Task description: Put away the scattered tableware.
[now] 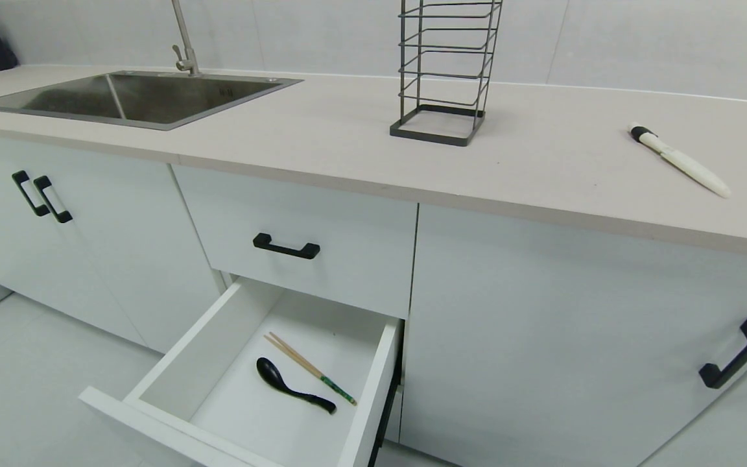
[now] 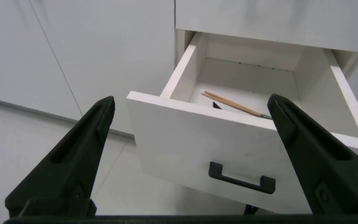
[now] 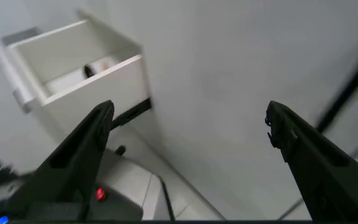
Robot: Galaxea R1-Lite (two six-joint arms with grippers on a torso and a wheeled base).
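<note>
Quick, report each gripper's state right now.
Left gripper: open, holding nothing, facing the open drawer.
Right gripper: open, holding nothing.

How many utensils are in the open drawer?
2, counting the chopsticks as one pair: the black spoon lies on the drawer floor, the chopsticks right beside it, nearer the back. Its front end is cut off, so more may be hidden.
</note>
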